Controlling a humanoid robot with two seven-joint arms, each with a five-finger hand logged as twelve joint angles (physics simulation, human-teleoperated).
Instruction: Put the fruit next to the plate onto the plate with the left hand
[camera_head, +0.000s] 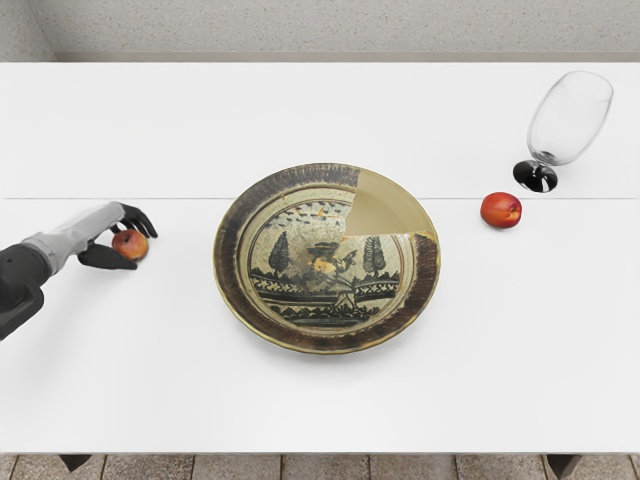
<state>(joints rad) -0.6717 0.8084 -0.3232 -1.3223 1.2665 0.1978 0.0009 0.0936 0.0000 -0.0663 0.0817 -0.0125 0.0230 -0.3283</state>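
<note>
A small red-orange fruit (129, 243) sits at the table's left side, well left of the plate. My left hand (122, 238) comes in from the left edge and its dark fingers (140, 221) curl around that fruit, thumb below it. The large round decorated plate (232, 262), brown-rimmed with a painted scene and one plain tan wedge, lies in the middle of the table with nothing on it. A second red fruit (501, 210) lies right of the plate, apart from it.
A clear wine glass (563, 125) with a dark foot leans at the back right, just behind the second fruit. The white table (320, 400) stretches wide in front of the plate.
</note>
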